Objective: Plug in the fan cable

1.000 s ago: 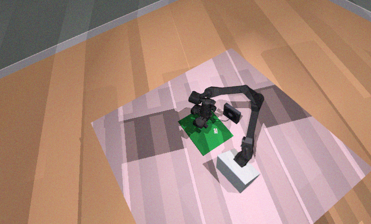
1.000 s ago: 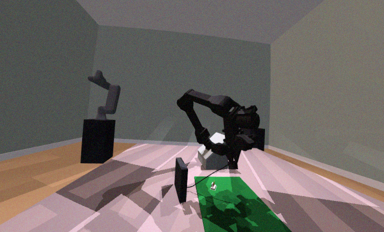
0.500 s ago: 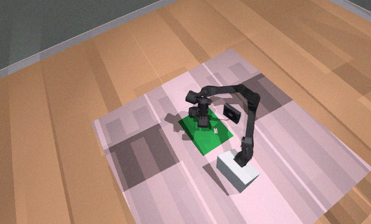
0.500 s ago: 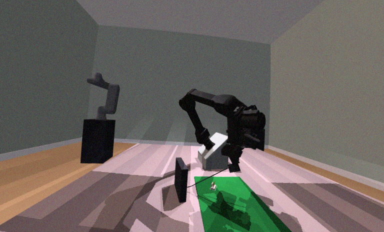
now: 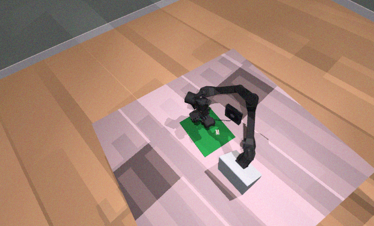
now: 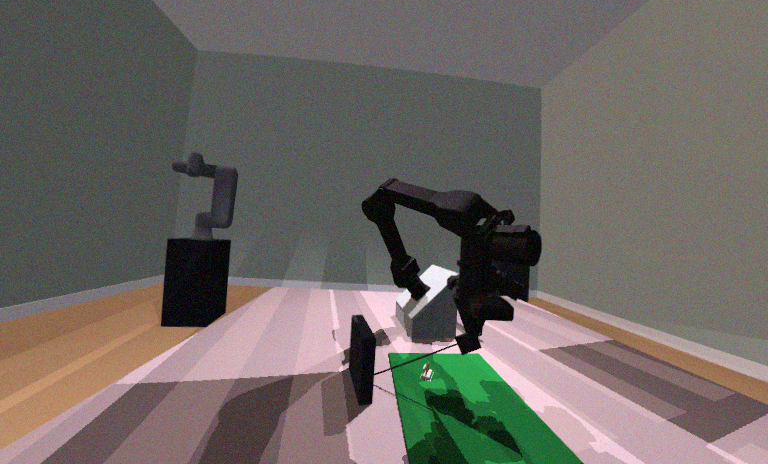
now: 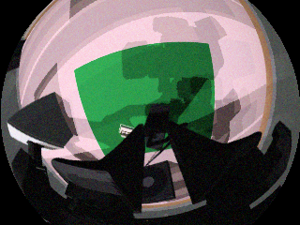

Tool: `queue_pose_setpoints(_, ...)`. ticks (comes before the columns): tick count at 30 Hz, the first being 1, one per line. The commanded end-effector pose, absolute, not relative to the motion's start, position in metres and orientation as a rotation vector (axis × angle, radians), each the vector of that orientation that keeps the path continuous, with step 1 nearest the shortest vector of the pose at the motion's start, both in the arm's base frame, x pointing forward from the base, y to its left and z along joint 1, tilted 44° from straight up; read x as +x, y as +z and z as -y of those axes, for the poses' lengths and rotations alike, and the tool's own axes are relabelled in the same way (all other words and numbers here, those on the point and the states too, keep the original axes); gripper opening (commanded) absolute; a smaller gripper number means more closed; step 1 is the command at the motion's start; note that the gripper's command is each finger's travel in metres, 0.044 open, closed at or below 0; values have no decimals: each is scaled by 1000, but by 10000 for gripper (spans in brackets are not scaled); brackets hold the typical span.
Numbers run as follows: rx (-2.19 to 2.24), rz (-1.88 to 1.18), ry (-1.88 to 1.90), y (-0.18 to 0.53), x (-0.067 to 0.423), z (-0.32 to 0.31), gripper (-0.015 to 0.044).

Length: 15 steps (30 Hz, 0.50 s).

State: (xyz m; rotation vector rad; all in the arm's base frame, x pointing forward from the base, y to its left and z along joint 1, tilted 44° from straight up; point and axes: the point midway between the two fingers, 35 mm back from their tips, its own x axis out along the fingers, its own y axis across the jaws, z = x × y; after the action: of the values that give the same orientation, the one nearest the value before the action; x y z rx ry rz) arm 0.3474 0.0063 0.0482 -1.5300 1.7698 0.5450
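Note:
The green board [image 5: 204, 143] [image 6: 509, 414] [image 7: 112, 88] lies flat on the pink mat. Its small white four-pin fan header [image 5: 217, 131] [image 6: 427, 372] [image 7: 127, 130] stands near the board's fan-side edge. The black fan [image 5: 233, 114] [image 6: 362, 366] [image 7: 37, 122] stands upright beside the board. My gripper [image 5: 207, 123] [image 6: 468, 340] [image 7: 156, 127] is shut on the dark plug [image 6: 468, 344] [image 7: 157, 114] and holds it in the air above the board's far end, apart from the header. The thin cable [image 6: 413, 360] [image 5: 221, 120] runs taut from the fan to the plug.
The arm's white base block [image 5: 238, 171] [image 6: 433, 312] stands past the board's end. A second grey arm on a black pedestal [image 6: 195, 281] stands far off at the left wall. The pink mat [image 5: 165, 157] lies on a wooden floor.

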Motion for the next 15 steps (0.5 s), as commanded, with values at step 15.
queue_pose_setpoints(15, -1874, -1712, 945, 46, 366, -19, 0)
